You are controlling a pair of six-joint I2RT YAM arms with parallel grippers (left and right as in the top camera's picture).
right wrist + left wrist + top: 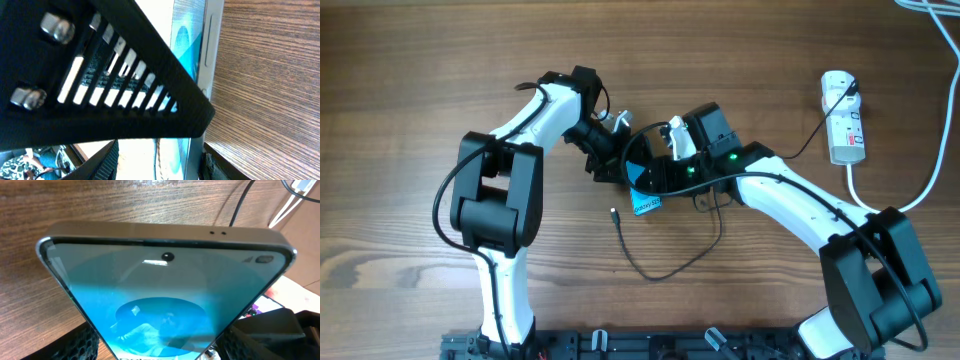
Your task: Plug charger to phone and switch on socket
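Note:
The phone (642, 182), with a cyan screen, is held tilted above the table between both grippers. My left gripper (620, 160) is part open at its sides; in the left wrist view the phone (165, 300) fills the frame between the left gripper's fingers (157, 352). My right gripper (662, 172) holds it from the other side; in the right wrist view the phone's edge (200, 60) runs down between the right gripper's fingers (160, 165). The charger (665, 272) loops on the table, its connector (614, 213) lying free below the phone. The socket (844, 118) lies at the far right.
A white cord (932, 185) runs from the socket along the right table edge. The black cable (240, 205) and white cord (287, 207) show behind the phone. The left gripper's black body (100, 100) crosses the right wrist view.

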